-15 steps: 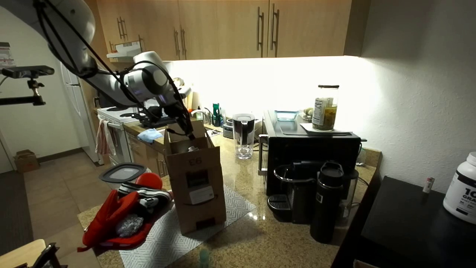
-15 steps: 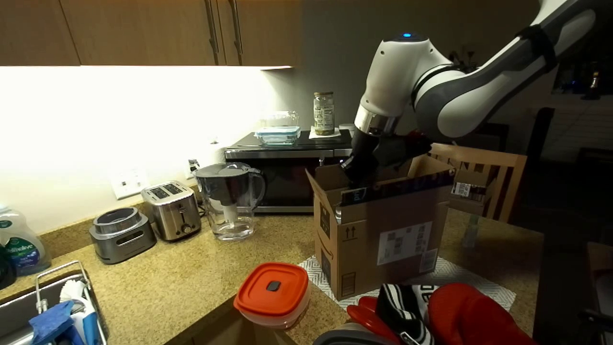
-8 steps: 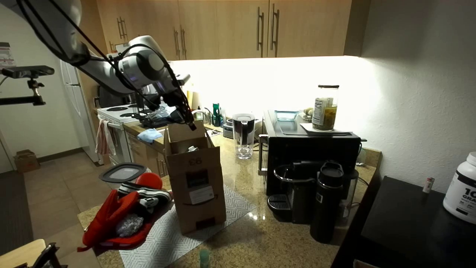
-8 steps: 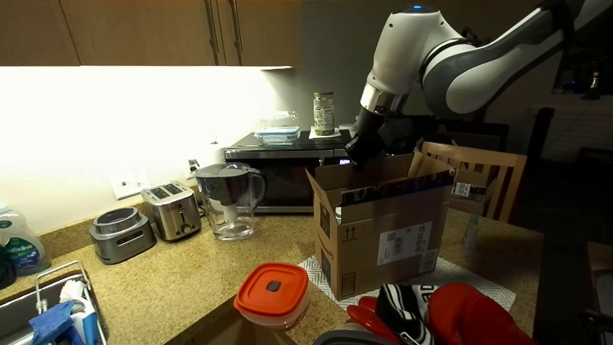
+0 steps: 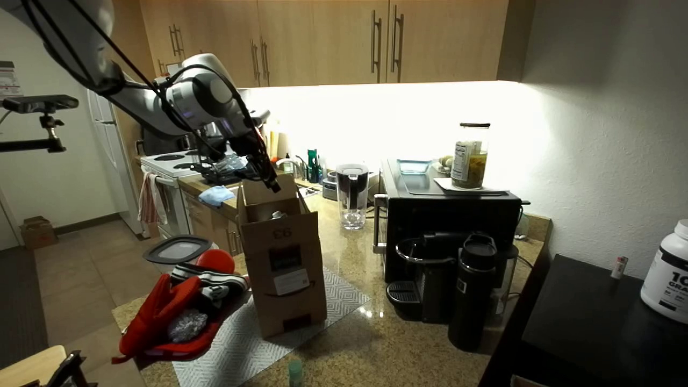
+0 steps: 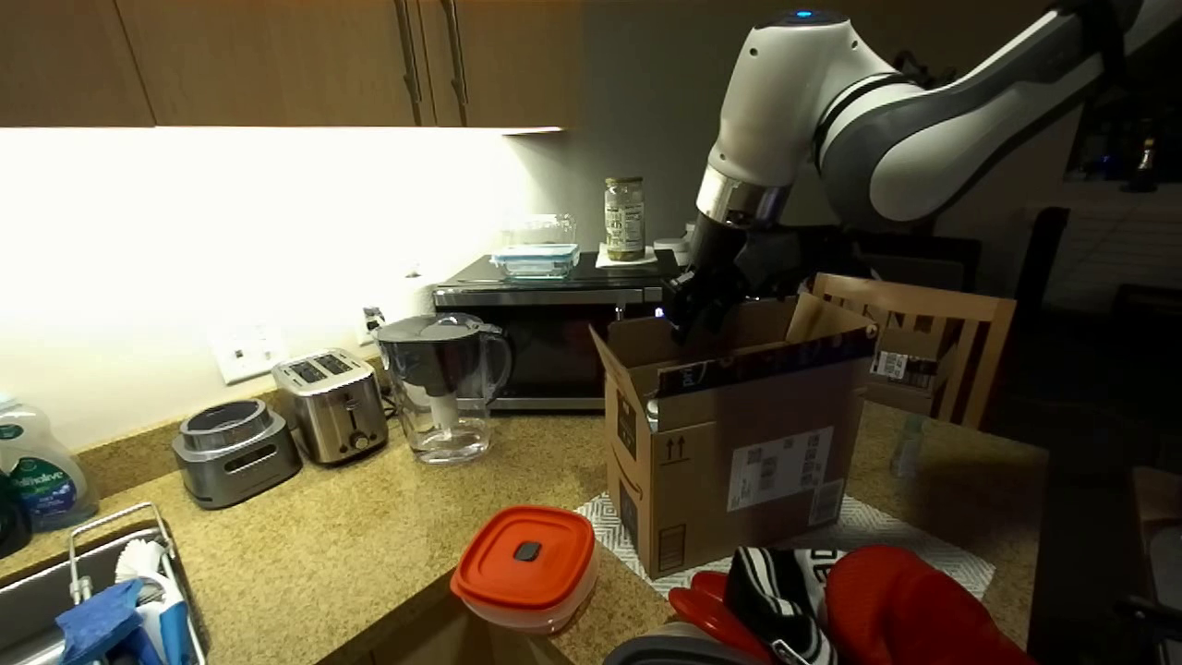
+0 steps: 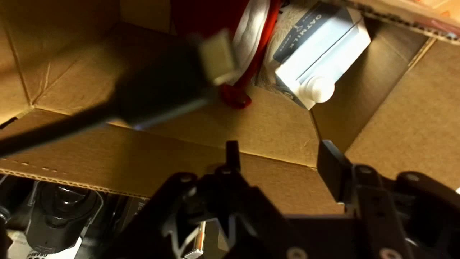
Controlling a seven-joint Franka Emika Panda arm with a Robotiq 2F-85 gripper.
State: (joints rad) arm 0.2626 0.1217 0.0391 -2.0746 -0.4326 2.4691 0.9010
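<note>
My gripper (image 7: pixel 278 147) stands open in the wrist view, its fingers (image 7: pixel 332 167) well apart with only cardboard showing behind the gap. Below it is the inside of an open cardboard box (image 5: pixel 285 242), which both exterior views show upright on the counter. In an exterior view the gripper (image 6: pixel 688 314) hangs at the box's mouth, pointing down. Inside lie an oat milk carton (image 7: pixel 316 46) with a white cap (image 7: pixel 320 89) and a red-and-white cloth item (image 7: pixel 212 16), partly cut off. A blurred dark plug-like thing (image 7: pixel 165 84) with a pale tip crosses close to the wrist camera.
Beside the box lie red mitts (image 5: pixel 156 317) and a red-lidded container (image 6: pixel 526 554). A water pitcher (image 6: pixel 443 388), a black oven (image 5: pixel 457 215) and a black bottle (image 5: pixel 473 301) stand around it. A small green-capped bottle (image 5: pixel 295 372) is near the counter's edge.
The arm has risen so the gripper has come up from inside the box to its mouth, then dipped slightly. The box and the things around it have stayed put.
</note>
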